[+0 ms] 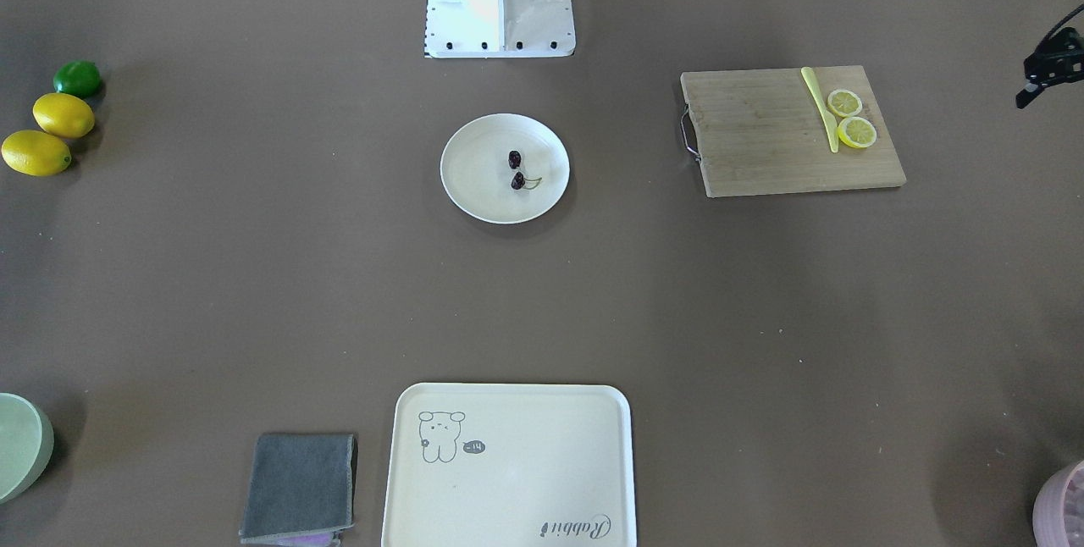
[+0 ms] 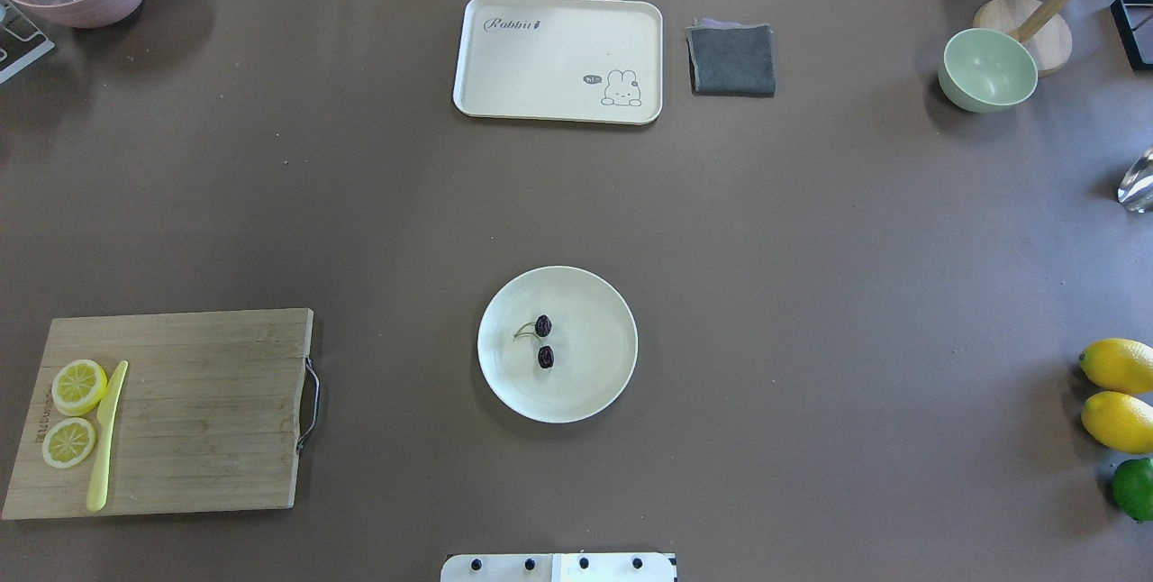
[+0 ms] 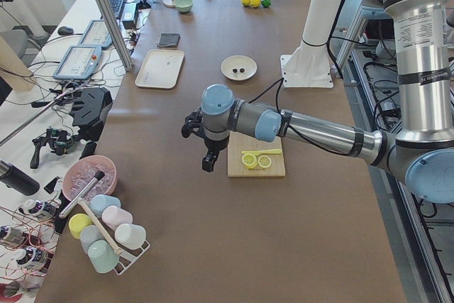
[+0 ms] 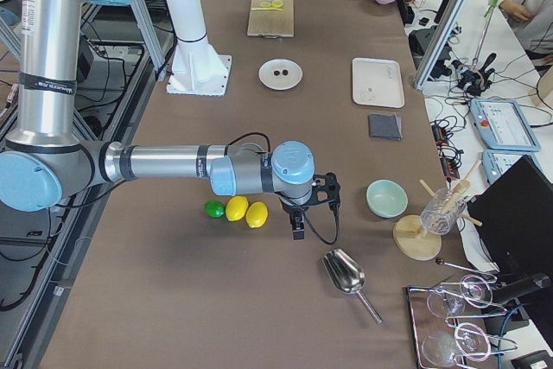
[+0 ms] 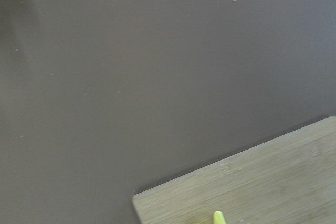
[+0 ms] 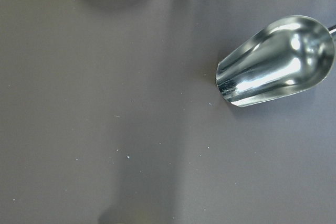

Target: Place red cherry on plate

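Note:
The red cherry [image 2: 543, 326], a dark pair on a thin greenish stem, lies near the middle of the round cream plate [image 2: 581, 393] in front of the robot's base. The front view shows the same cherry [image 1: 515, 160] resting on the plate [image 1: 483, 191]. My left gripper [image 3: 207, 162] hangs above the table past the far end of the cutting board, far from the plate. It only peeks in at the front view's right edge [image 1: 1029, 96], so I cannot tell its state. My right gripper [image 4: 297, 229] hovers beside the lemons; I cannot tell its state either.
A wooden cutting board [image 2: 198, 411] carries two lemon slices [image 2: 77, 386] and a yellow knife [image 2: 106, 438]. A cream tray [image 2: 558, 59], grey cloth [image 2: 731, 59] and green bowl [image 2: 988, 70] sit along the far edge. Two lemons [image 2: 1117, 393], a lime [image 2: 1133, 488] and a metal scoop [image 6: 275, 61] lie on the right.

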`<state>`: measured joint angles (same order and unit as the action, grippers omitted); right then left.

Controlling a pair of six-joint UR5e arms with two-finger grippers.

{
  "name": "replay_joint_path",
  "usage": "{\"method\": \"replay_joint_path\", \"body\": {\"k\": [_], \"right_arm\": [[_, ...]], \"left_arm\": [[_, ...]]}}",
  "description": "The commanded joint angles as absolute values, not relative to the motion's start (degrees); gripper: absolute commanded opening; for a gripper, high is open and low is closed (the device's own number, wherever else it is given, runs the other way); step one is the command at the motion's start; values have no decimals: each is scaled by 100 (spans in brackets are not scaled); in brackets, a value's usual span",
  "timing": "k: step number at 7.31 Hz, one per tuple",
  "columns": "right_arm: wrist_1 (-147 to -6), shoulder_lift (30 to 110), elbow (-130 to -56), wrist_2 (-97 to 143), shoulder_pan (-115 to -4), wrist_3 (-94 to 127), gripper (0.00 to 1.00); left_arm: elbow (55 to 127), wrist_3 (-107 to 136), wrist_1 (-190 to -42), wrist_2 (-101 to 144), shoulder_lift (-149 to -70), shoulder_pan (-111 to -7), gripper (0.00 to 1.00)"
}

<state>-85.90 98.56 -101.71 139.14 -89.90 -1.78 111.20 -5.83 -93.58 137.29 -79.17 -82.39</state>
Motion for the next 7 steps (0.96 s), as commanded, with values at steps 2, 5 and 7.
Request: {"method": "replay_joint_path", "body": {"k": [2,5,7], "right_arm": [[-8640,9844,-10222,13860,-8991,-351,100],[-8631,9844,-10257,13869,-9061,-360,100],[-8640,9818,-10345,13878,-9105,-352,100]], "left_arm": [[10837,-967,-9378,14124,-7726,-8517,98],[10750,-897,-9334,12956,-7839,-8499,98],[10521,-592,-9334,13182,-7962,-8508,98]]}}
